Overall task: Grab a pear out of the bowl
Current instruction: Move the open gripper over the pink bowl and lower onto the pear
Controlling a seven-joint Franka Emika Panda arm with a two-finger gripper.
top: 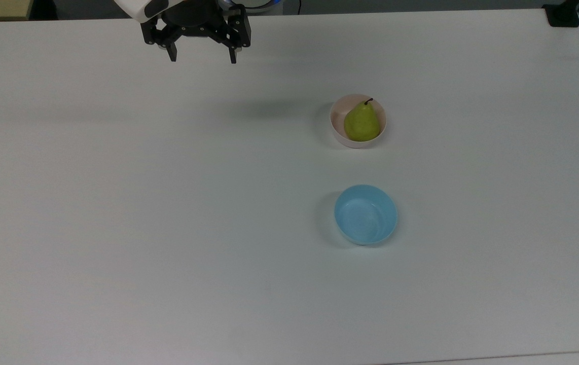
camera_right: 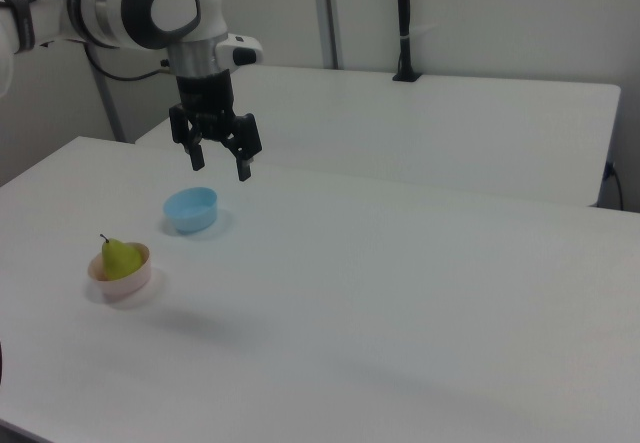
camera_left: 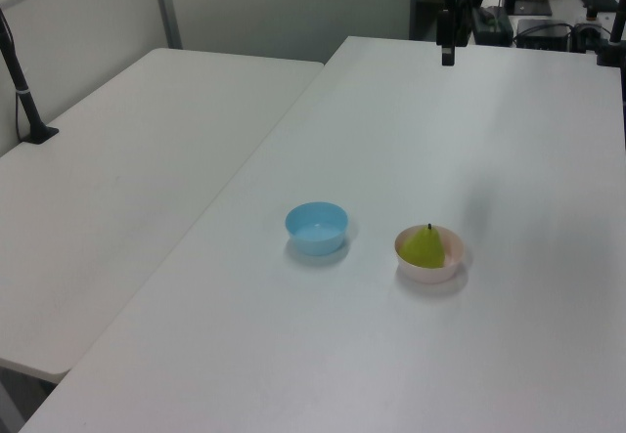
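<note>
One wide white bench [top: 168, 203] carries everything here, and a second white bench [camera_left: 127, 159] stands just beside it, seen at the left view's left and behind the arm in the right view. The white robot arm [camera_right: 150, 8] comes in from about 10 o'clock in the right view and hangs its black claw [camera_right: 220, 168] well above the bench surface. In the top view the claw [top: 202, 57] sits at about 11 o'clock, near the far edge of the bench, and its two fingers are spread apart with nothing between them. The light blue bowl [top: 365, 214] stands a little to the 4 o'clock side of the middle in the top view, and nothing lies inside it. The pale pink bowl [top: 339, 133] stands at about 12 o'clock from the blue bowl in the top view, near it but not touching. In the right view the pink bowl [camera_right: 128, 281] is at about 8 o'clock from the blue bowl [camera_right: 190, 210]. The yellow-green pear [top: 362, 122] rests inside the pink bowl, its round base low and its narrow top with the dark stem pointing toward about 1 o'clock in the top view. The claw is well apart from the pear and from both bowls.
</note>
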